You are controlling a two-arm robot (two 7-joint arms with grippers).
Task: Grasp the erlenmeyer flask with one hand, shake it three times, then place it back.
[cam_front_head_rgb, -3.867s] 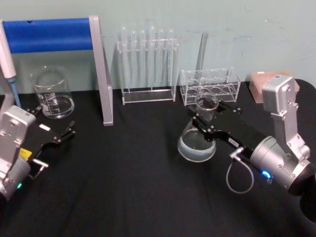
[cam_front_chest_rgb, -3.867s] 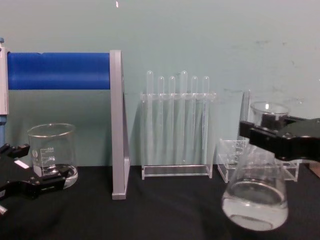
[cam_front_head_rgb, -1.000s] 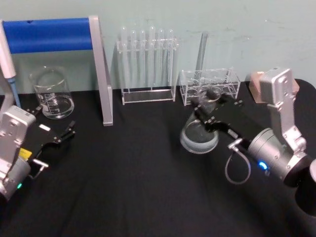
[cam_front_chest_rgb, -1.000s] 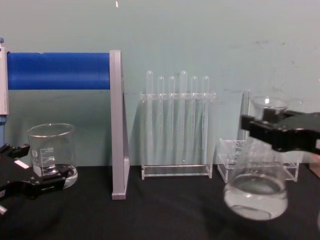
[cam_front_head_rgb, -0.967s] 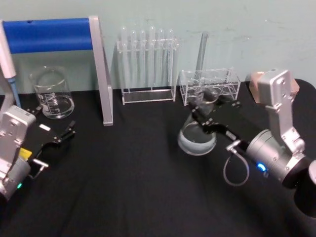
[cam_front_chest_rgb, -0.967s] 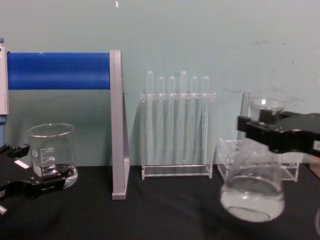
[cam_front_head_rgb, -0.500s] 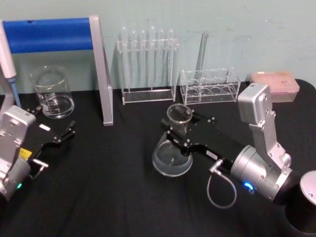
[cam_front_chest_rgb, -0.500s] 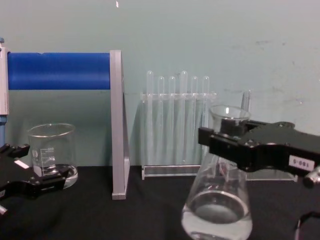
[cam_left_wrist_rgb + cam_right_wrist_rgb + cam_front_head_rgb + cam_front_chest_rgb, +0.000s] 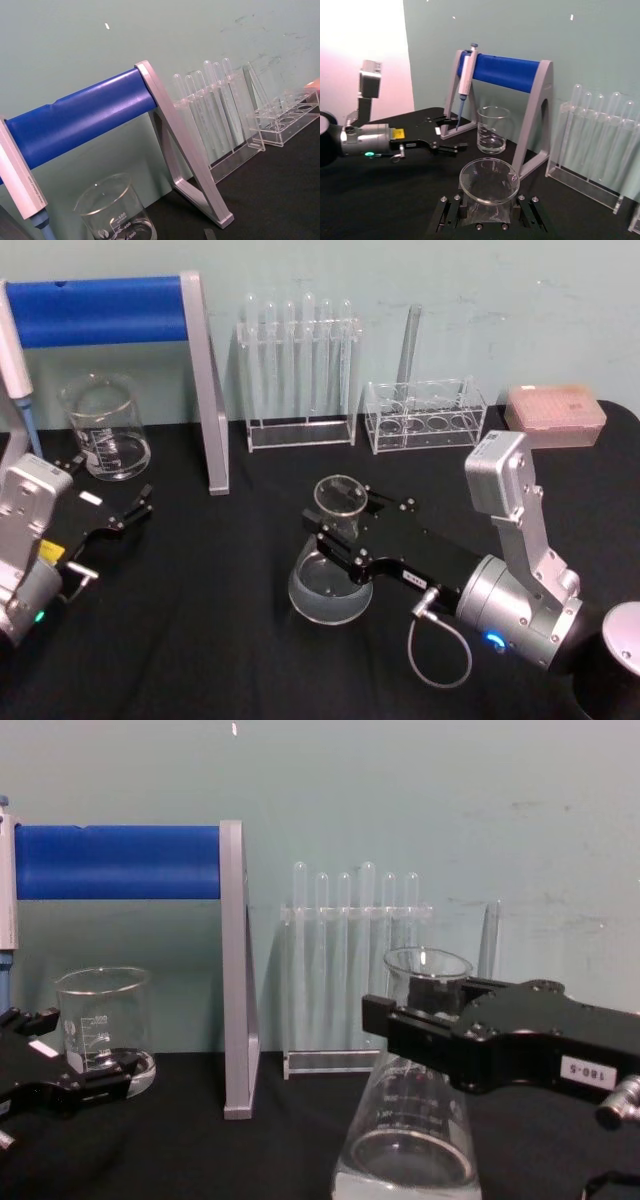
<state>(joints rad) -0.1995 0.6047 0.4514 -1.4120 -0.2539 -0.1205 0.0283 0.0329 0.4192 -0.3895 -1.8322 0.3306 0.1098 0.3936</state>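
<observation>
The flask (image 9: pixel 322 592) stands upright near the middle of the table (image 9: pixel 220 640), its neck pointing straight up and some liquid in its wide base. I cannot tell whether the base touches the table. The right tool (image 9: pixel 336 536) reaches in level from the right and is clenched across the neck. The left tool (image 9: pixel 110 495) sits spread open, well apart by the beaker (image 9: pixel 105 430).

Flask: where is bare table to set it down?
Bare table spreads between the left gripper and the erlenmeyer flask in the right gripper, and nearer the robot. A bare strip fronts the tube racks. Crowded along the wall: beaker, blue stand, racks.
</observation>
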